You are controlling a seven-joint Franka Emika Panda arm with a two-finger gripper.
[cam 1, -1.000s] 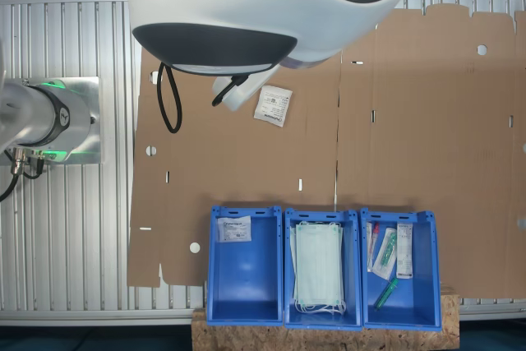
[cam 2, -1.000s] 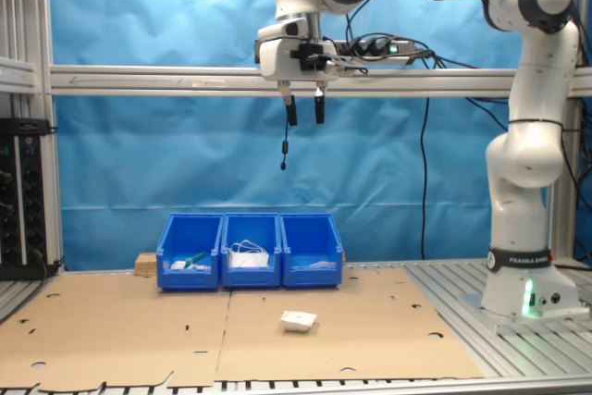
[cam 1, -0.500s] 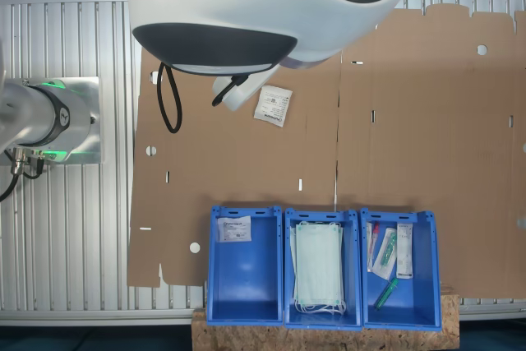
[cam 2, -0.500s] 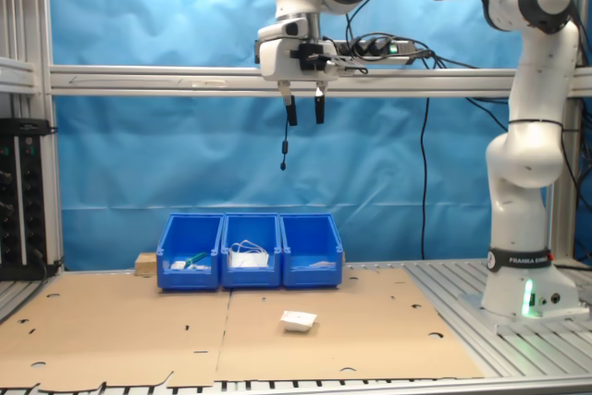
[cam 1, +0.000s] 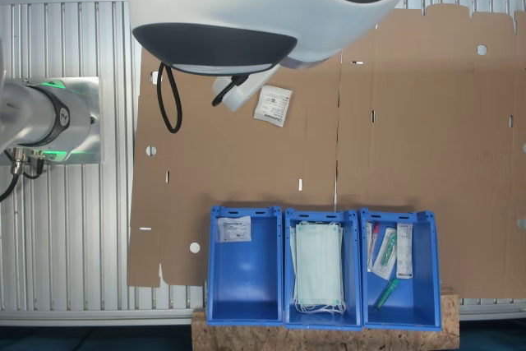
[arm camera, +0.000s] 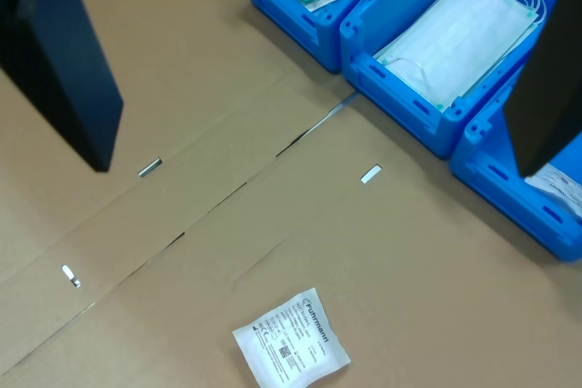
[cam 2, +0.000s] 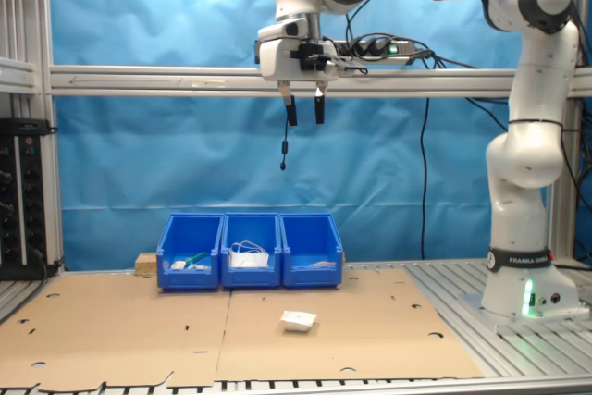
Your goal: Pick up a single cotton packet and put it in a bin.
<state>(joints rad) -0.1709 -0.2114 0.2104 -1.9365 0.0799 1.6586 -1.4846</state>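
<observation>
Well, the gripper [cam 2: 304, 113] hangs high with jaws spread and empty, while the cotton packet [cam 2: 298, 321] lies flat on the cardboard [cam 2: 120, 321], low-centre in the second exterior view. Lying so flat, it could slip the fingers, or land in the mask bin [cam 1: 321, 269] beside the bin [cam 1: 244, 273].

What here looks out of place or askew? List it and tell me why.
One cotton packet lies loose and skewed on the cardboard sheet, apart from the three blue bins, while another packet already sits in the bin at the end of the row. The gripper hangs open, high above the table. Nothing looks spilled or damaged.
</observation>
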